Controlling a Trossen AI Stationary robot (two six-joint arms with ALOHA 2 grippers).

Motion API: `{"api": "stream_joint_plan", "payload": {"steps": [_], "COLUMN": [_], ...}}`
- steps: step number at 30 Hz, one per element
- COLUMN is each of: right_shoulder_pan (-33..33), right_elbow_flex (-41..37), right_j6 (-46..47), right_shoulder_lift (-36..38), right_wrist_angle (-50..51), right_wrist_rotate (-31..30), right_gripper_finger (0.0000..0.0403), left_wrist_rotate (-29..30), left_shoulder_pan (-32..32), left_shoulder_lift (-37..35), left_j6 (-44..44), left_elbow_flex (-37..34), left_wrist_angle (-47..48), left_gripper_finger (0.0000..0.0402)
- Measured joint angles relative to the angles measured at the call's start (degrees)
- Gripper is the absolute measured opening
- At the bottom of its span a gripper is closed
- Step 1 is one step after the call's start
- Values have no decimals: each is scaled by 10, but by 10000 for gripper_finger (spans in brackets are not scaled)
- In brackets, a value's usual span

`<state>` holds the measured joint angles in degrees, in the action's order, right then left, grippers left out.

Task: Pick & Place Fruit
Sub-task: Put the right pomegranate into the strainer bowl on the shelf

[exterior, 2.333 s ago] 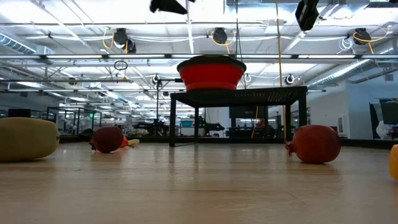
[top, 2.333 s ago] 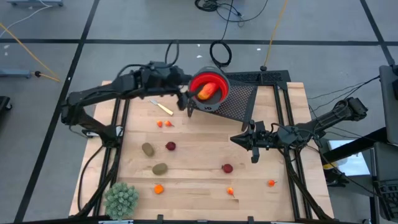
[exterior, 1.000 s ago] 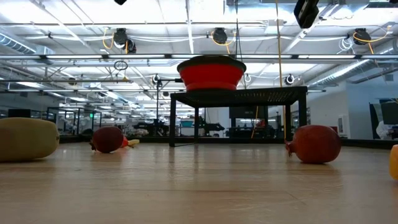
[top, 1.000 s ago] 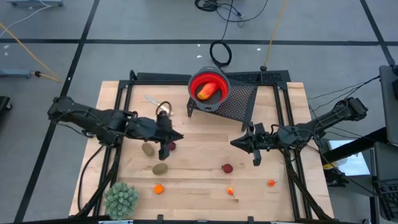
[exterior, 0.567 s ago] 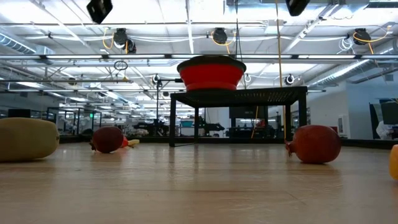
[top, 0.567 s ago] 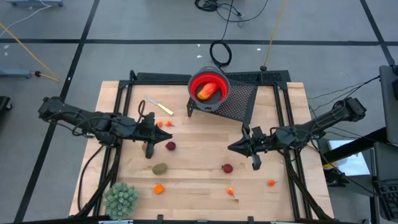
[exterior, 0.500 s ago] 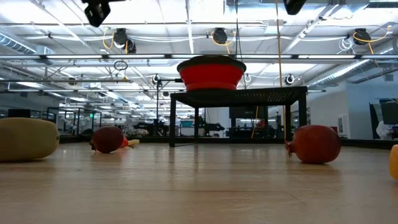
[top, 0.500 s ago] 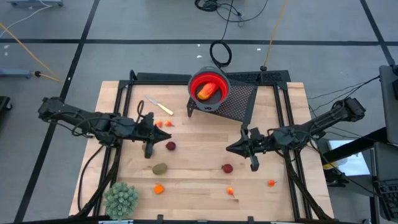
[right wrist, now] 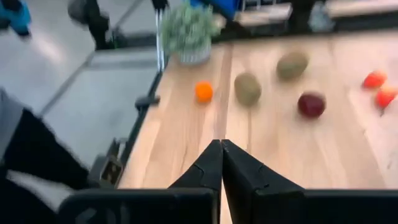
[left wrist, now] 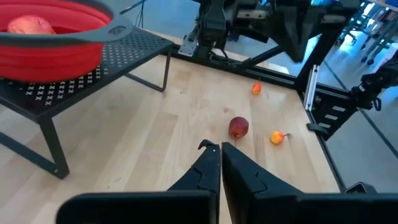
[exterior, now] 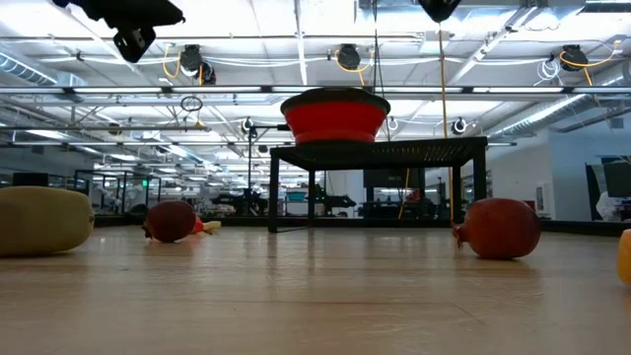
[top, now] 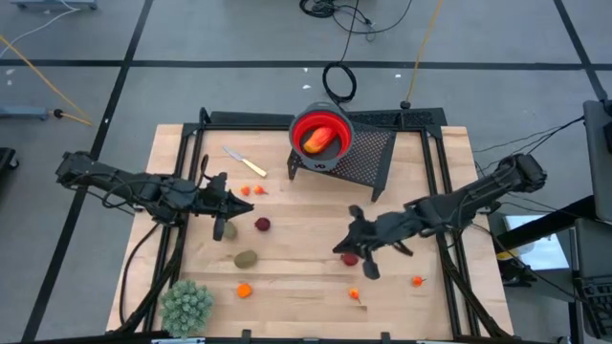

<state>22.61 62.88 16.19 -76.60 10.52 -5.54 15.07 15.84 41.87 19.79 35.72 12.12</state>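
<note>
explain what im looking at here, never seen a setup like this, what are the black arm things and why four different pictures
These are two robot arms at a wooden table, each ending in a two-finger gripper. One picture looks straight down from above, one looks level across the tabletop, and two come from cameras on the arms' wrists.

The left gripper hovers over a brown kiwi; the right gripper hovers by a dark red fruit. Both are shut and hold nothing.

On the table lie toy fruits: another kiwi, another dark red one, small orange pieces, plus a yellow-handled knife and a spiky green plant ball. A red bowl on a black stand already holds a red-orange fruit.
</note>
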Motion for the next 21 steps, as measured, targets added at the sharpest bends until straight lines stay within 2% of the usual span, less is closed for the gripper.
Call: {"api": "stream_joint_plan", "payload": {"steps": [6, 10, 14, 21], "right_shoulder_pan": [0, 0, 3, 7], "right_elbow_flex": [68, 82, 83, 83], "right_j6": [-10, -11, -26, -57], "right_shoulder_lift": [-66, -94, -113, -114], "right_wrist_angle": [149, 181, 207, 258], "right_wrist_rotate": [12, 30, 56, 57], "right_gripper_finger": [3, 4, 4, 4], "left_wrist_rotate": [0, 0, -1, -1], "left_shoulder_pan": [0, 0, 0, 0], "left_shoulder_lift": [1, 1, 1, 1], "left_j6": [-14, -17, -17, -17], "left_elbow_flex": [-3, -3, -3, -3], "left_wrist_angle": [1, 1, 1, 1], "left_gripper_finger": [10, 2, 14, 4]}}
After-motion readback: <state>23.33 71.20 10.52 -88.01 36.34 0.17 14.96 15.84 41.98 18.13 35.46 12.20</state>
